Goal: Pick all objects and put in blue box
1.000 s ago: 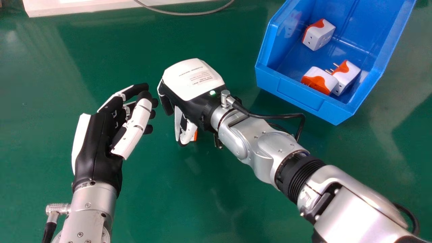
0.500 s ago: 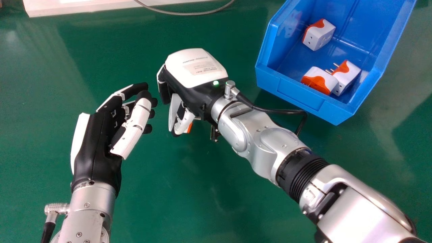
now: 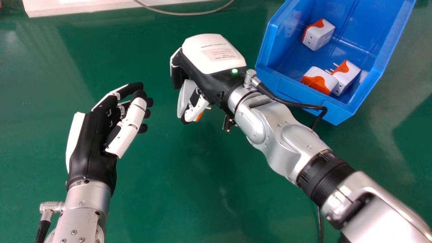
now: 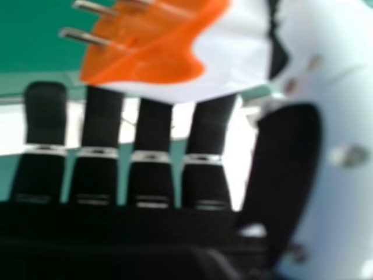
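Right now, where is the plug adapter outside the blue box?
The plug adapter is held in the right hand, close up in the right hand view; in the head view, it's between the left hand and the blue box.

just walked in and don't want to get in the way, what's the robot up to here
The robot's right hand is holding a white and orange plug adapter, its fingers and thumb closed on it, over the green table. Three similar adapters already lie in the blue box. The left hand is empty.
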`<state>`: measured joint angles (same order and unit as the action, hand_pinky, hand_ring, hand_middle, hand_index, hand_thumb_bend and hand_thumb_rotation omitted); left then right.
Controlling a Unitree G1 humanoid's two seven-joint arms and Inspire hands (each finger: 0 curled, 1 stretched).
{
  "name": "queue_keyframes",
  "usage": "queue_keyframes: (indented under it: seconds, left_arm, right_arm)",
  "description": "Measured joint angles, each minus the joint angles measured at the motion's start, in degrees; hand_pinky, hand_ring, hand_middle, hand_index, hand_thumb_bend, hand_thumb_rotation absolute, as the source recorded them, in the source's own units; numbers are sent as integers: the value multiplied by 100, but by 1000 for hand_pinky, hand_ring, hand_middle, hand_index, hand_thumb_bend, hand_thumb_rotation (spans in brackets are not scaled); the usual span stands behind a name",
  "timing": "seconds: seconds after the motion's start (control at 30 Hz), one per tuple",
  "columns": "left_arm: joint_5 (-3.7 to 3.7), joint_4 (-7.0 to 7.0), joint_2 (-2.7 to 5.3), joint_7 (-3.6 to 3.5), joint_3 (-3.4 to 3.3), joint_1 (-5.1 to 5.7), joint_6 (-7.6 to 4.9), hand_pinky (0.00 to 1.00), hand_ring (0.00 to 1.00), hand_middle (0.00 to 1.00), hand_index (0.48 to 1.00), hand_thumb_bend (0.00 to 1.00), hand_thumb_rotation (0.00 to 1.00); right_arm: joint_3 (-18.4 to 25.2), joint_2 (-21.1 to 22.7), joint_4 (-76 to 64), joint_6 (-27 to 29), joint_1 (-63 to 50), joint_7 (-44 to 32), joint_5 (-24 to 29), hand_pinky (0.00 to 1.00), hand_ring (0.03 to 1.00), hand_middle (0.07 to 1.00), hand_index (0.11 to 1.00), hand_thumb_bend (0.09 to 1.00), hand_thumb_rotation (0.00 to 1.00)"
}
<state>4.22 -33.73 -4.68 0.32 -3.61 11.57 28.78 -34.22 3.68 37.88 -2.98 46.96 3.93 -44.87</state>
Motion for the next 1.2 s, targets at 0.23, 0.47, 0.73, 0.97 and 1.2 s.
queue_keyframes:
  seconds: [0.23,0.47,0.73,0.97,1.2]
  left_arm:
    - [-32,109,-50,-35,-73,-64,4,666,722,724,776,318,596]
    - [-35,179,-88,-57,-149,-80,0,665,723,729,776,323,596]
    - [-88,298,-93,-121,-238,-137,-4,663,724,734,778,326,598]
    - [-208,402,-93,-146,-313,-177,-44,662,724,734,779,326,600]
    - [-232,488,-93,-153,-362,-188,-74,660,723,733,779,327,600]
  right_arm:
    - [87,373,-1569,-495,-773,-148,-119,347,450,536,493,497,0]
    - [314,467,-2926,-692,-1708,-130,-192,334,444,538,520,492,0]
    - [799,499,-4352,-905,-2334,-274,-183,320,436,534,546,488,0]
    - [1208,833,-4898,-1106,-2609,-488,-318,313,433,535,550,487,0]
    - [1589,1108,-4976,-1262,-2700,-612,-438,310,433,535,557,486,0]
